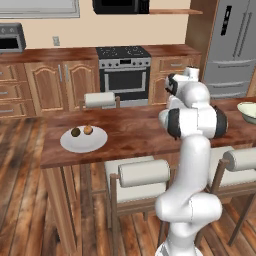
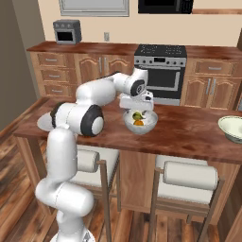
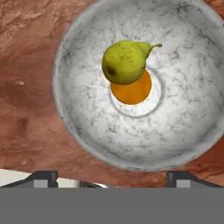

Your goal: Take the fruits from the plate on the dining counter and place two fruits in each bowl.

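My gripper (image 2: 137,111) hangs open just above a deep pale bowl (image 2: 142,128) in the middle of the dark wooden dining counter (image 2: 189,130). In the hand view its fingertips (image 3: 41,177) stand wide apart with nothing between them. Inside that bowl (image 3: 87,122) a yellow-green pear (image 3: 124,62) rests on a round orange (image 3: 133,89). The flat pale plate (image 1: 95,145) lies toward the counter's left end and carries a dark olive-brown fruit (image 1: 75,132) and a tan-orange fruit (image 1: 88,130). A second bowl (image 2: 230,127) stands at the counter's right end.
Cushioned stools (image 1: 142,175) line the near side of the counter, and one more (image 1: 100,100) stands behind it. A stove (image 1: 123,70), brown cabinets (image 1: 50,82) and a steel fridge (image 1: 232,45) run along the back wall.
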